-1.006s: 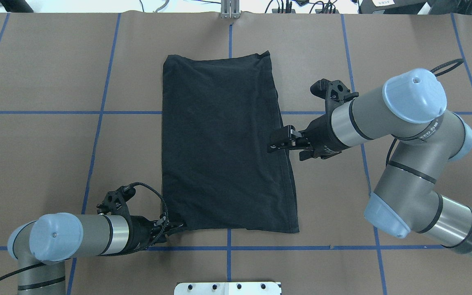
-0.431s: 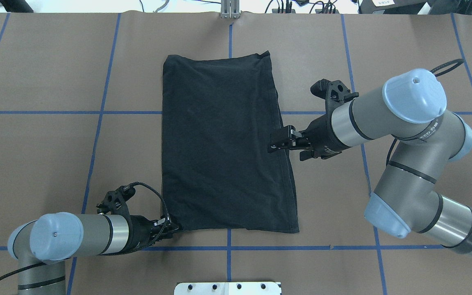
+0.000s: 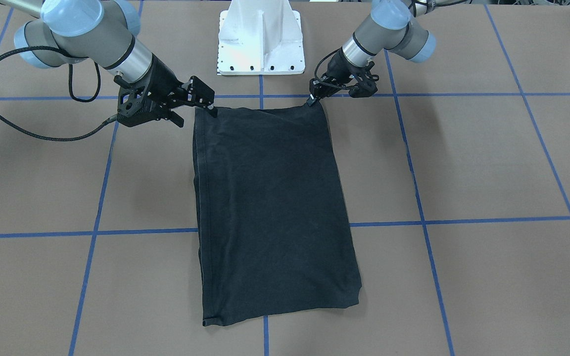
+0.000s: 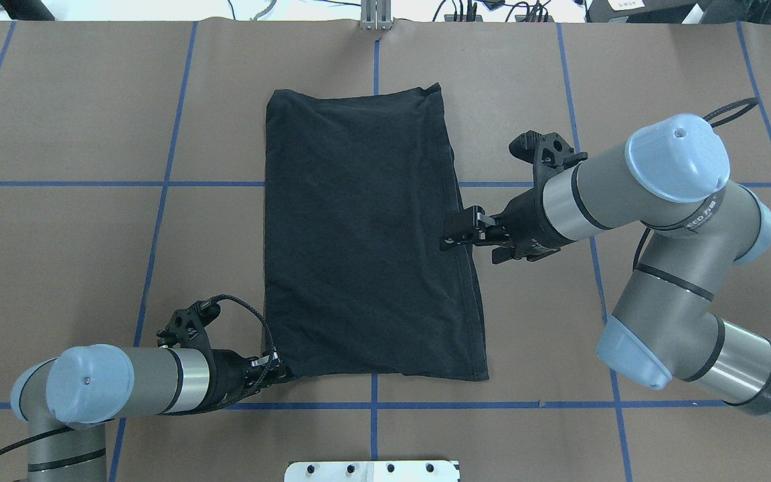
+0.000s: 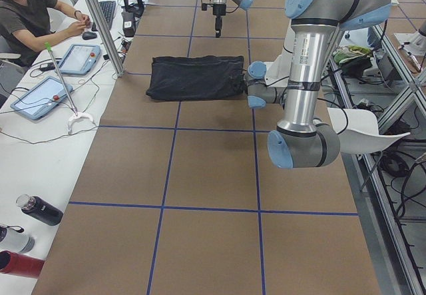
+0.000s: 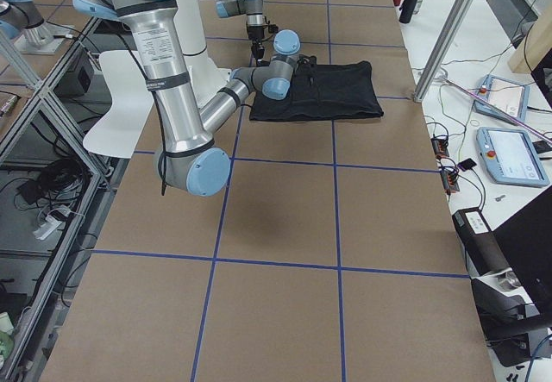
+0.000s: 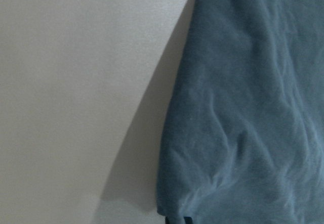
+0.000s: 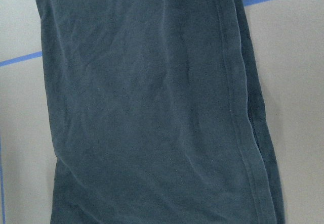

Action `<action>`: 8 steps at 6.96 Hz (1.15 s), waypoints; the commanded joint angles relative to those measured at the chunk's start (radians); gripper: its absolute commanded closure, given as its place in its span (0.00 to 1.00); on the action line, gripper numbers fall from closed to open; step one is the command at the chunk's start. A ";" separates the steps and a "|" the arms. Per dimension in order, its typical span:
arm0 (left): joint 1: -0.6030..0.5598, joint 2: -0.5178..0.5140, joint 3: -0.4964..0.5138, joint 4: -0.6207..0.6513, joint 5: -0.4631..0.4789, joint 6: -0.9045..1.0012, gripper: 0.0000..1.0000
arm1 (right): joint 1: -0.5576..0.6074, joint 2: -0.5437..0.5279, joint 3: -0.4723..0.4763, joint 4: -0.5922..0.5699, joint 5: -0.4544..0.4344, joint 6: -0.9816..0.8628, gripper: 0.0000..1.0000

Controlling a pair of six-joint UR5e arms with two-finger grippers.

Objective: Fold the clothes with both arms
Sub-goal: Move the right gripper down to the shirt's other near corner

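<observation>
Left gripper (image 4: 283, 370) pinches the near left corner of the black T-shirt (image 4: 365, 234), which lies folded into a long rectangle flat on the brown counter (image 4: 91, 254). Farther along, the right gripper (image 4: 451, 238) sits over the shirt's right edge, apparently parted, holding nothing.

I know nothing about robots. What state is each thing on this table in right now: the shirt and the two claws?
T-shirt: folded into a long rectangle, lying flat on the table, no logo showing.
Left gripper: down at the T-shirt's near left corner, apparently shut on it.
Right gripper: raised over the T-shirt's right side, holding nothing; it is open.
</observation>
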 commanded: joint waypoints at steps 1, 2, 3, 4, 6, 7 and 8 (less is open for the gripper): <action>-0.007 0.002 -0.048 0.021 -0.004 0.001 1.00 | -0.047 -0.003 0.008 0.001 -0.014 0.172 0.00; -0.006 0.000 -0.054 0.022 -0.004 0.001 1.00 | -0.095 -0.006 0.008 0.001 -0.053 0.242 0.00; -0.006 -0.005 -0.059 0.022 -0.005 0.001 1.00 | -0.157 -0.026 0.006 0.000 -0.142 0.249 0.00; -0.006 -0.006 -0.065 0.022 -0.005 0.001 1.00 | -0.205 -0.054 0.003 -0.002 -0.191 0.249 0.00; -0.004 -0.009 -0.065 0.022 -0.005 0.001 1.00 | -0.260 -0.056 -0.002 -0.067 -0.237 0.248 0.00; -0.004 -0.012 -0.063 0.022 -0.005 0.001 1.00 | -0.273 -0.054 -0.006 -0.089 -0.242 0.248 0.00; -0.004 -0.012 -0.063 0.022 -0.005 0.001 1.00 | -0.276 -0.057 -0.006 -0.106 -0.241 0.245 0.00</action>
